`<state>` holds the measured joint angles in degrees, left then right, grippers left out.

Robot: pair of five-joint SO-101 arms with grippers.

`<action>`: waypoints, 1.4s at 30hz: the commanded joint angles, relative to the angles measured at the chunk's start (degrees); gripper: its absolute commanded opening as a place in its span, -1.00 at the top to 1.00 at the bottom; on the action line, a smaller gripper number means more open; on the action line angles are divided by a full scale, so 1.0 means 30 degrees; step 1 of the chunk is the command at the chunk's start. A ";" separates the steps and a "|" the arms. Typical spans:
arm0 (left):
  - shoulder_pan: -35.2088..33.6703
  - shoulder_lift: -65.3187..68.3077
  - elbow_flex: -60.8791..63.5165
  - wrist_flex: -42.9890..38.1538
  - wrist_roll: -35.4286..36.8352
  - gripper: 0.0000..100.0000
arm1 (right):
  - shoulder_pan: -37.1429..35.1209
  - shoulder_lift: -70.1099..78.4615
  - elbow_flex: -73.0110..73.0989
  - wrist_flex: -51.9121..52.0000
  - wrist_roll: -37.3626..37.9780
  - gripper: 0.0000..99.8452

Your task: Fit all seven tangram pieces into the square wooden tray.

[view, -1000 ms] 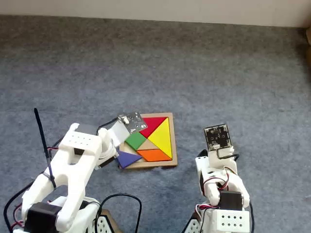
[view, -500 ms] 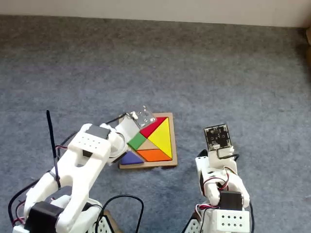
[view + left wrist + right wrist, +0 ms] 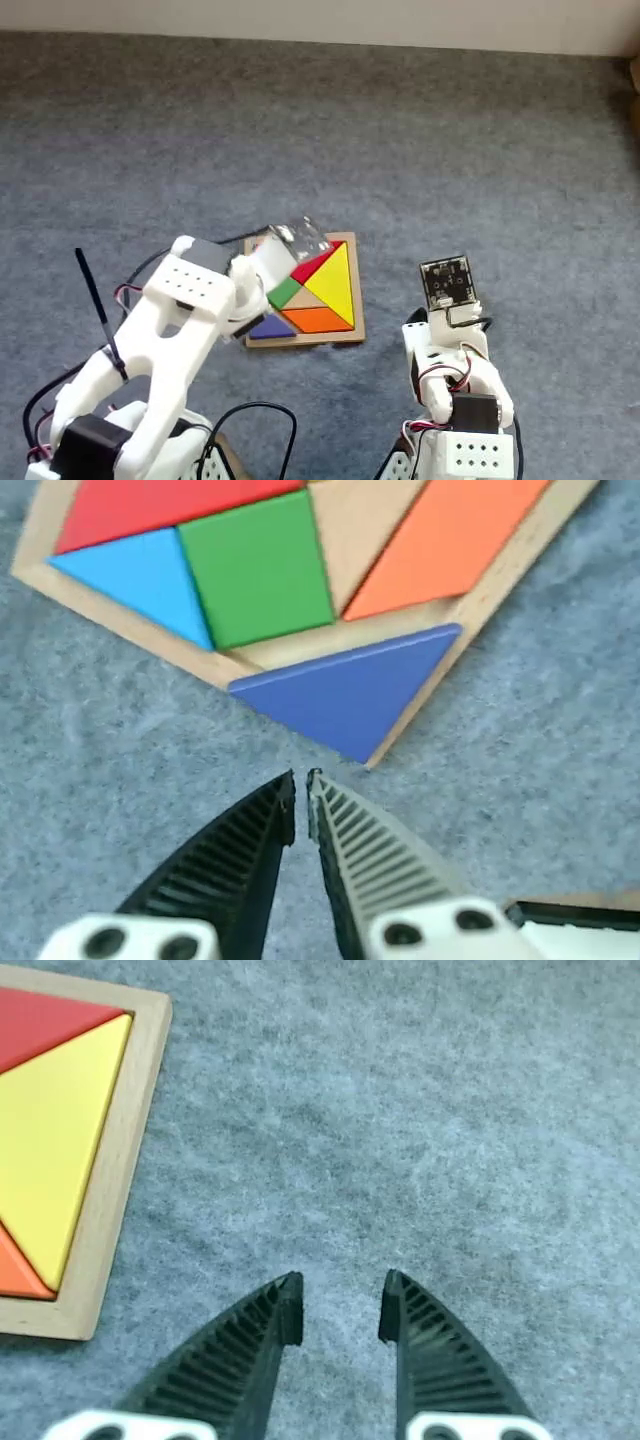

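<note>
Left wrist view: left gripper (image 3: 300,780) shut on nothing, tips just short of the blue triangle (image 3: 350,695).
Versus 1 s ago, the left arm has swung right and the triangle sticks out less, though it lies skewed over the tray (image 3: 505,580) rim at the near-left corner. Right gripper (image 3: 340,1305) unmoved, jaws apart, over carpet (image 3: 400,1110) right of the tray.
</note>
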<state>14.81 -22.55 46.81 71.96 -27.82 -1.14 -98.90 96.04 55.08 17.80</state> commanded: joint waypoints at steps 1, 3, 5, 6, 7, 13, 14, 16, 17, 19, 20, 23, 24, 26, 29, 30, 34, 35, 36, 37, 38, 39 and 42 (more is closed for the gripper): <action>0.1890 -0.0220 0.0308 0.0469 0.0205 0.91 | 0.0220 -0.0190 0.1890 0.0073 0.0264 0.72; 0.2271 -0.0103 0.0718 -0.0557 0.0791 0.91 | 0.0220 -0.0190 0.1890 0.0073 0.0264 0.72; 0.2330 -0.0044 0.1333 -0.2168 0.1788 0.91 | 0.0220 -0.0190 0.1890 0.0073 0.0264 0.72; 0.2330 -0.0015 0.1744 -0.2960 0.2051 0.91 | 0.0220 -0.0190 0.1890 0.0073 0.0264 0.72; 0.2359 -0.0015 0.2095 -0.3546 0.2110 0.91 | 0.0220 -0.0190 0.1890 0.0073 0.0264 0.72; 0.2330 -0.0015 0.2505 -0.4366 0.2110 0.91 | 0.0220 -0.0190 0.1890 0.0073 0.0264 0.72; 0.2388 -0.0015 0.2505 -0.4366 0.2110 0.91 | 0.0220 -0.0190 0.1890 0.0073 0.0264 0.72; 0.2418 -0.0015 0.2447 -0.4366 0.2168 0.90 | 0.0220 -0.0190 0.1890 0.0073 0.0264 0.72; 0.2418 -0.0015 0.2447 -0.4366 0.2198 0.90 | 0.0220 -0.0190 0.1890 0.0073 0.0264 0.72; 0.2418 -0.0015 0.2447 -0.4366 0.2198 0.90 | 0.0220 -0.0190 0.1890 0.0073 0.0264 0.72; 0.2418 -0.0015 0.2447 -0.4366 0.2198 0.90 | 0.0220 -0.0190 0.1890 0.0073 0.0264 0.72; 0.2418 -0.0015 0.2447 -0.4366 0.2198 0.90 | 0.0220 -0.0190 0.1890 0.0073 0.0264 0.72; 0.2418 -0.0044 0.2447 -0.4366 0.2198 0.90 | 0.0220 -0.0190 0.1890 0.0073 0.0264 0.72; 0.2271 -0.0220 0.2095 -0.4249 0.2227 0.90 | 0.0220 -0.0190 0.1890 0.0073 0.0264 0.72; 0.1158 -0.0923 -0.0044 -0.3458 0.2227 0.91 | 0.0220 -0.0190 0.1890 0.0073 0.0264 0.72; 0.0747 -0.1245 -0.0689 -0.3136 0.2227 0.91 | 0.0220 -0.0190 0.1890 0.0073 0.0264 0.72; -0.0337 -0.1949 -0.2359 -0.3018 0.2227 0.91 | 0.0220 -0.0190 0.1890 0.0073 0.0264 0.72; -0.0425 -0.1861 -0.2447 -0.3282 0.2227 0.91 | 0.0220 -0.0190 0.1890 0.0073 0.0264 0.72; -0.0454 -0.1685 -0.2330 -0.3956 0.2227 0.91 | 0.0220 -0.0190 0.1890 0.0073 0.0264 0.72; -0.0454 -0.1421 -0.2212 -0.4689 0.2227 0.91 | 0.0220 -0.0190 0.1890 0.0073 0.0264 0.72; -0.0484 -0.1011 -0.1949 -0.5597 0.2227 0.91 | 0.0220 -0.0190 0.1890 0.0073 0.0264 0.72; -0.0513 -0.0542 -0.1685 -0.6505 0.2227 0.91 | 0.0220 -0.0190 0.1890 0.0073 0.0264 0.72; -0.0542 0.1538 -0.1363 -0.8527 0.2227 0.91 | 0.0220 -0.0190 0.1890 0.0073 0.0264 0.72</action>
<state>14.37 -23.43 42.77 54.02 -21.58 -1.14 -98.90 96.04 55.08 17.80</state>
